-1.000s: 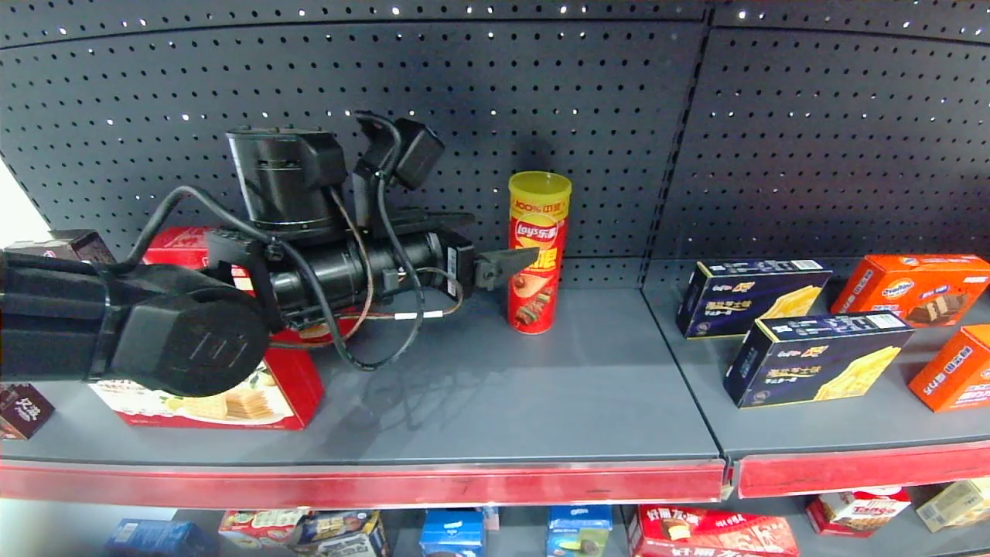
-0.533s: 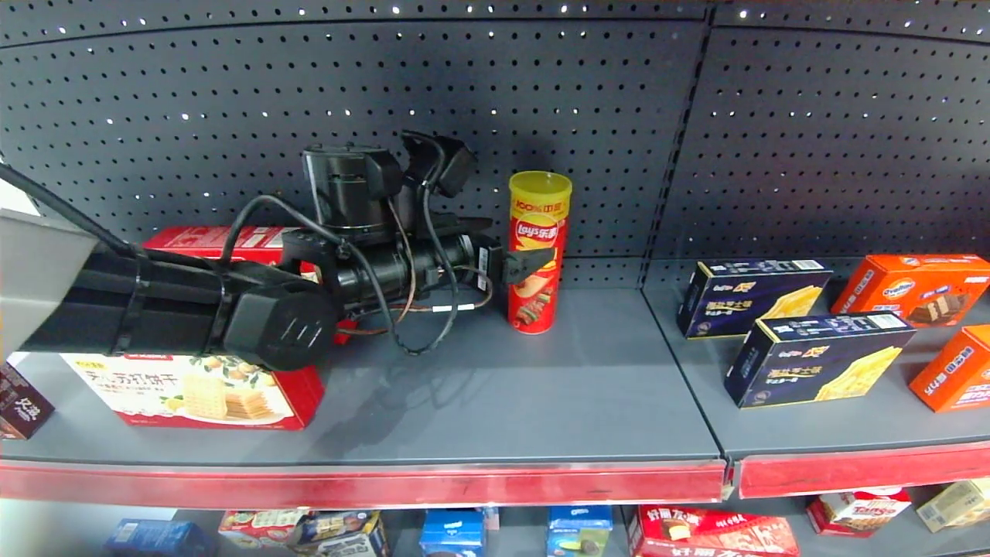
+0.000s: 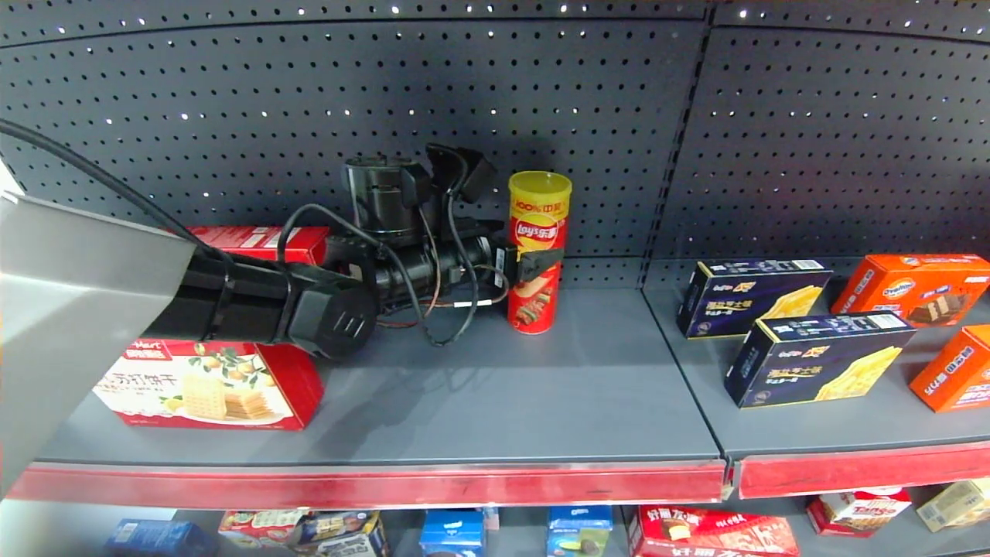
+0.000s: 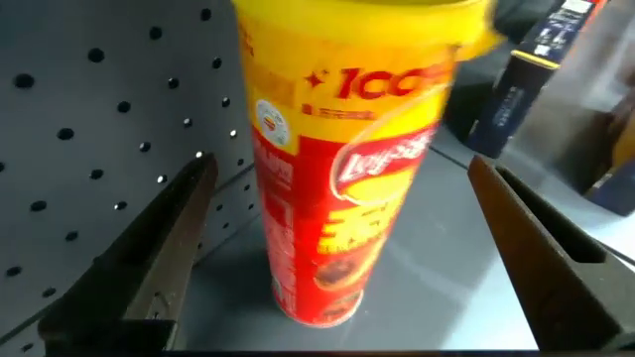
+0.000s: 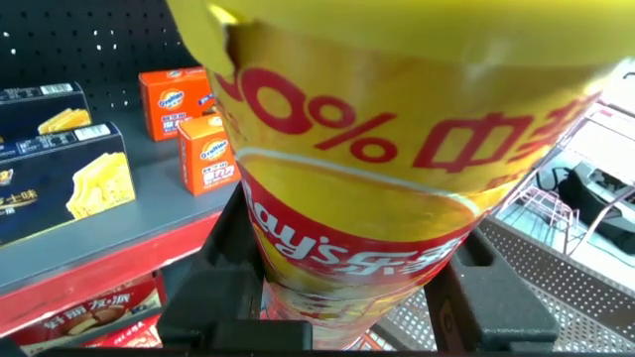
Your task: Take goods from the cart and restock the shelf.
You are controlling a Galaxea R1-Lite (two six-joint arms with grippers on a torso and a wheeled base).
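Fingers (image 4: 149, 268) of the left gripper (image 4: 342, 178) stand wide apart, one on each side of the chip can (image 4: 327, 258), with a gap showing on both sides and nothing gripped. In the head view this gripper (image 3: 541, 261) comes at the chip can (image 3: 539, 209) from 9 o'clock, at mid-height of the can.

Chip can: upright on the grey shelf (image 3: 541, 387), at the back, close to the pegboard (image 3: 619, 116). It has a yellow lid, a yellow band with red lettering, and a red body with a round logo and a food picture lower down.

Right gripper (image 5: 352, 297): its dark fingers are closed against the sides of a second chip can (image 5: 397, 198) of the same yellow and red livery, held off the shelf with wire mesh (image 5: 566, 273) below it.

Other stock, taken from the chip can in the head view:
- Two navy boxes (image 3: 750, 298) with yellow wafer pictures, at 3 to 4 o'clock.
- Orange boxes (image 3: 913, 288) beyond them, at 3 o'clock.
- A red biscuit box (image 3: 209, 387) standing upright, at 8 o'clock.

Change noted: over the last second the left arm has advanced along the shelf toward 3 o'clock, and the near fingertip that lay across the front of the can's middle has shifted a little further across. The chip can has not shifted, and the boxes lie as before.
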